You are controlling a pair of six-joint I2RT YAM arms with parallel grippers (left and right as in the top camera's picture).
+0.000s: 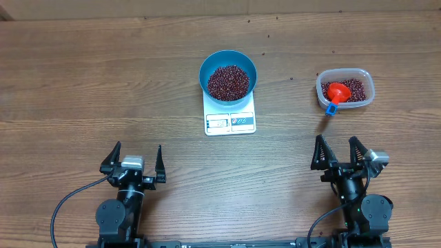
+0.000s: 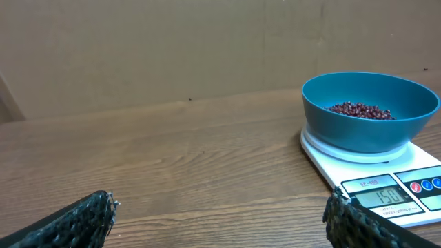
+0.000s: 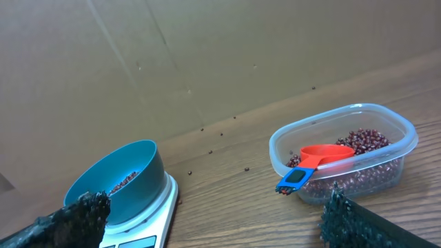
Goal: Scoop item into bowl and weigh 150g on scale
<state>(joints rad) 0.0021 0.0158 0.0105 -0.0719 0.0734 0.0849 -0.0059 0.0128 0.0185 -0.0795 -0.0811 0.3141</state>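
Note:
The blue bowl (image 1: 228,75) stands on the white scale (image 1: 230,121) at the table's middle, holding a heap of dark red-brown beans (image 1: 228,81). From the left wrist the bowl (image 2: 369,110) and the scale (image 2: 386,196) with its lit display sit at the right. The right wrist view has the bowl (image 3: 120,182) at the left. My left gripper (image 1: 134,160) is open near the front edge, nothing between its fingers. My right gripper (image 1: 340,153) is open too, in front of the clear tub.
A clear plastic tub (image 1: 345,89) at the right holds more beans and a red scoop (image 1: 337,94) with a blue handle end. A few stray beans (image 3: 222,133) lie on the wood near the back wall.

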